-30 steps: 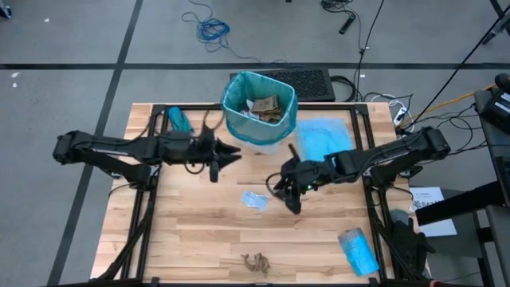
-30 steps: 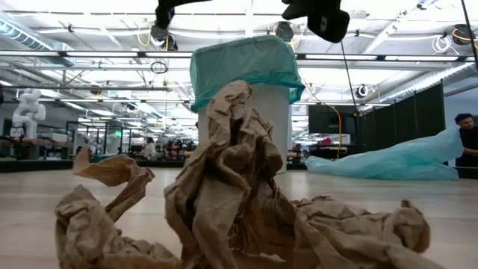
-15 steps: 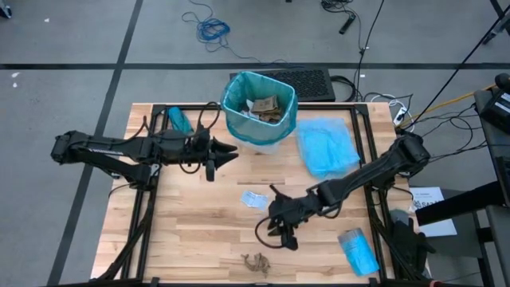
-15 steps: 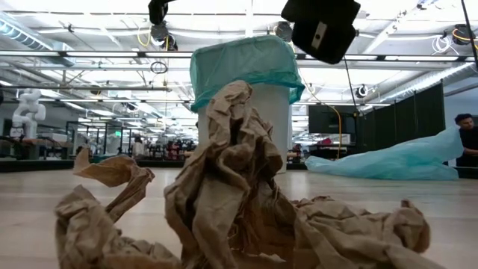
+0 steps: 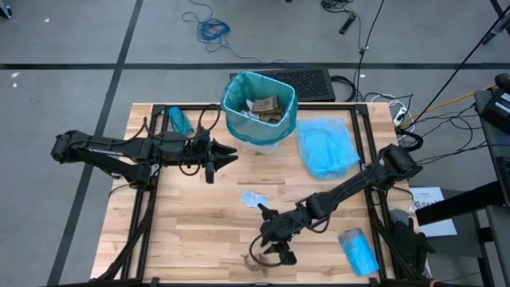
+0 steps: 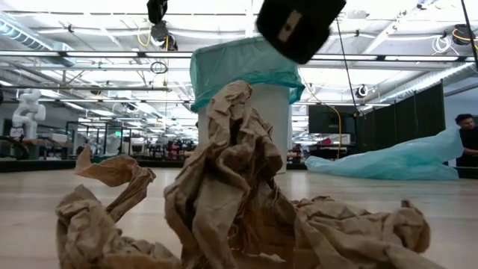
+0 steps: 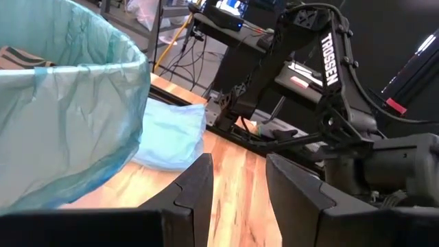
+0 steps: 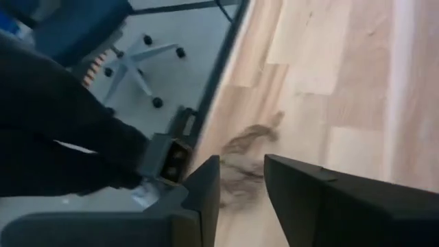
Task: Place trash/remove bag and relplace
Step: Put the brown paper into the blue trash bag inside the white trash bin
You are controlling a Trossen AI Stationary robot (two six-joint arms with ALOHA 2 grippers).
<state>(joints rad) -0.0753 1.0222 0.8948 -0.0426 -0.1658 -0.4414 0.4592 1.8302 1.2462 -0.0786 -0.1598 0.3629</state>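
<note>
Crumpled brown paper wad [image 5: 256,261] lies near the wooden table's [image 5: 191,231] front edge, partly hidden beneath the right gripper [image 5: 273,249], fingers apart; its orientation is unclear. Left gripper [image 5: 225,155], fingers apart, hovers beside the teal-lined bin [image 5: 259,108].

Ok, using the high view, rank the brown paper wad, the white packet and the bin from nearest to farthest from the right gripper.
From the right gripper:
1. Brown paper wad, beside it at the table's near edge.
2. White packet, mid-table.
3. Bin, at the far edge.
</note>
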